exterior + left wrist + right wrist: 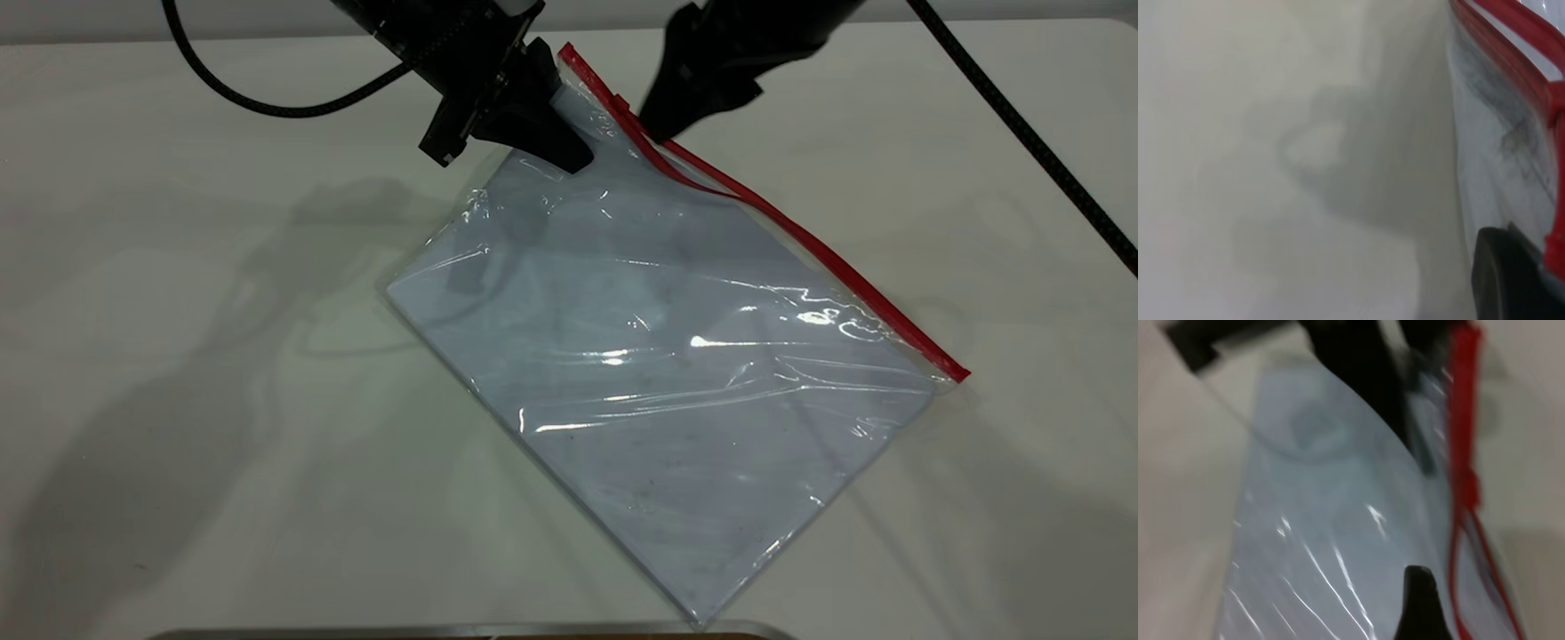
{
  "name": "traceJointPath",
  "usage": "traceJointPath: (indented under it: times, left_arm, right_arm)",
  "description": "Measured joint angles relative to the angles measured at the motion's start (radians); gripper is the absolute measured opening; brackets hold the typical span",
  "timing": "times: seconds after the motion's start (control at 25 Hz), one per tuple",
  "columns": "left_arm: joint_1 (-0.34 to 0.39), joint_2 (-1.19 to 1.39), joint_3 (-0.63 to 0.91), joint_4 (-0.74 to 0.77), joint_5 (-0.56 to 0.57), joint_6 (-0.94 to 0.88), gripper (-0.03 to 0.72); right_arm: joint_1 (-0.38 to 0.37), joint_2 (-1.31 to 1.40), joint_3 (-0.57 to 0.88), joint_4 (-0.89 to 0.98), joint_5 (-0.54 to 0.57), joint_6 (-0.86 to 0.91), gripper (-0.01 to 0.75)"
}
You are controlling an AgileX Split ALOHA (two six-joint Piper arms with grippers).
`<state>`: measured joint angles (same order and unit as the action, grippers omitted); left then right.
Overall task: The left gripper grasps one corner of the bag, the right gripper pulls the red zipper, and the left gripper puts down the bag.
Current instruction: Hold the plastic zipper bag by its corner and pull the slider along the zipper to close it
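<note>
Left gripper (569, 133) is clamping the bag's (658, 382) twelve-o'clock corner (578, 93); right gripper (653, 129), jaws unreadable, is meeting the red zipper (800, 236).

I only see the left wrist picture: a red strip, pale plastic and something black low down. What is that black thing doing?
Observer: That is the left gripper, shut on the top corner of the bag. From outside, that corner is raised while the rest of the bag lies on the table.
Operator: Is the other arm anywhere near?
Observer: Yes. The right gripper has its tip at the red zipper, close beside the left one.
Operator: Is the strip open?
Observer: Just past the right gripper its two halves stand apart for a short stretch. Farther on they run together to the far corner.
</note>
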<state>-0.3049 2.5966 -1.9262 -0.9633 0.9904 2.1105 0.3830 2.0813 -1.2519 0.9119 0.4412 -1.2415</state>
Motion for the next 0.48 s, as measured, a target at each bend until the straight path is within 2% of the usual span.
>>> traceJointPath:
  times: [0.2,0.4,0.48]
  left_arm:
    - [0.000,0.003,-0.001,-0.004,-0.001,0.000,0.052]
    - [0.000,0.007,-0.001,-0.035,-0.001,0.000,0.053]
    - [0.000,0.007,-0.001,-0.048,-0.001,0.000,0.053]
  right_arm:
    - [0.000,0.023,-0.001,0.232,0.006,-0.224,0.578]
    - [0.000,0.068,-0.001,0.339,-0.008,-0.317,0.569]
    - [0.000,0.075,-0.001,0.355,-0.015,-0.334,0.536]
